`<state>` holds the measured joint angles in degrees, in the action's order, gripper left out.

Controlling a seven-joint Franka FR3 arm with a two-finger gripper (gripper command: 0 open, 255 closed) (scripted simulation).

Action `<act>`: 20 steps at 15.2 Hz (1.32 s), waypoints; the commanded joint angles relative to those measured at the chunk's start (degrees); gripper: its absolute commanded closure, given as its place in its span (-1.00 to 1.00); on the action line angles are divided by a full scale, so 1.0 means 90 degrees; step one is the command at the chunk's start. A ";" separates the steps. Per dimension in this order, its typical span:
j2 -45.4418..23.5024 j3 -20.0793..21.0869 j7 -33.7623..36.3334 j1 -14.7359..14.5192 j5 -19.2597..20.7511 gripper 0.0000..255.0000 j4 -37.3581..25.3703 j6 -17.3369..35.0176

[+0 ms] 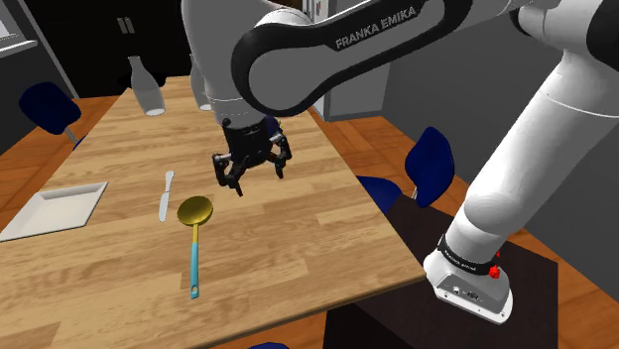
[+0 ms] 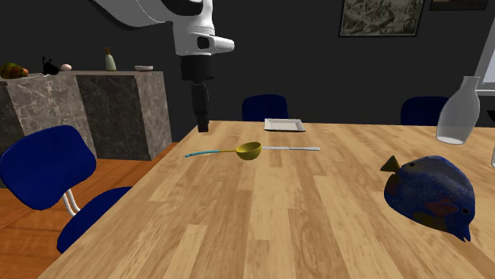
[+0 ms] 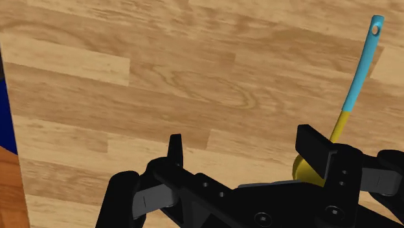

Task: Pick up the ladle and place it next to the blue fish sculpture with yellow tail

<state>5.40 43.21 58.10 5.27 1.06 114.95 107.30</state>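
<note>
Gripper (image 1: 256,176) hangs above the wooden table (image 1: 298,238), fingers apart, nothing between them. The ladle (image 1: 195,243) lies flat on the table, off to 1 side of the gripper and nearer the table edge: gold bowl, light blue handle running away from the bowl. In the wrist view the bowl sits partly behind 1 finger (image 3: 315,144), so the gripper (image 3: 245,146) isn't centred over the ladle (image 3: 356,84).

Step in hand looks like the approach, grasp not yet made. My take:
- slide sideways until the handle runs between both fingers, then come down
- set the fingers across the handle, not along it
- grip where gold meets blue, close to the bowl, so the heavy end tips less
- table knife (image 1: 165,195) lies just beside the bowl, keep the fingers off it
- handle is thin and flat on the wood, so go low before closing

Blue fish sculpture (image 2: 428,194) with its yellow tail (image 2: 389,165) stands well apart from the ladle (image 2: 247,150), with bare table beside it for the drop
</note>
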 commanded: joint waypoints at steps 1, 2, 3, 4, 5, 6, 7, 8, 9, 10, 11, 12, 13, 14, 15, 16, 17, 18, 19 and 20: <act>-0.0712 0.0246 0.0741 -0.0038 0.0540 -1.00 -0.0361 0.0066; -0.1093 0.0313 0.1088 -0.0110 0.0837 -1.00 -0.0596 0.0038; -0.1473 0.0338 0.1421 -0.0222 0.1131 -1.00 -0.0845 -0.0011; -0.1846 0.0328 0.1732 -0.0368 0.1413 -1.00 -0.1107 -0.0075; -0.2205 0.0272 0.2014 -0.0551 0.1671 -1.00 -0.1382 -0.0152; -0.2554 0.0206 0.2270 -0.0739 0.1909 -1.00 -0.1670 -0.0240; -0.2891 0.0123 0.2498 -0.0939 0.2125 -1.00 -0.1972 -0.0336; -0.3215 0.0021 0.2698 -0.1151 0.2315 -1.00 -0.2289 -0.0438; -0.3534 -0.0083 0.2876 -0.1360 0.2488 -1.00 -0.2620 -0.0547; -0.3849 -0.0186 0.3032 -0.1568 0.2646 -1.00 -0.2970 -0.0663; -0.4160 -0.0297 0.3166 -0.1780 0.2786 -1.00 -0.3338 -0.0785; -0.4473 -0.0410 0.3280 -0.1993 0.2912 -1.00 -0.3730 -0.0915; -0.4790 -0.0522 0.3376 -0.2206 0.3027 -1.00 -0.4148 -0.1054; -0.5113 -0.0639 0.3450 -0.2425 0.3130 -1.00 -0.4599 -0.1203; -0.5292 -0.0706 0.3480 -0.2548 0.3178 -1.00 -0.4860 -0.1289; -0.5291 -0.0714 0.3494 -0.2523 0.3184 -1.00 -0.4770 -0.1206; -0.5293 -0.0719 0.3509 -0.2498 0.3192 -1.00 -0.4684 -0.1125; -0.5297 -0.0724 0.3524 -0.2474 0.3202 -1.00 -0.4600 -0.1045; -0.5302 -0.0730 0.3539 -0.2450 0.3213 -1.00 -0.4520 -0.0966; -0.5309 -0.0737 0.3554 -0.2428 0.3225 -1.00 -0.4442 -0.0889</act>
<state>-42.43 36.64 89.91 -16.95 29.98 73.86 98.30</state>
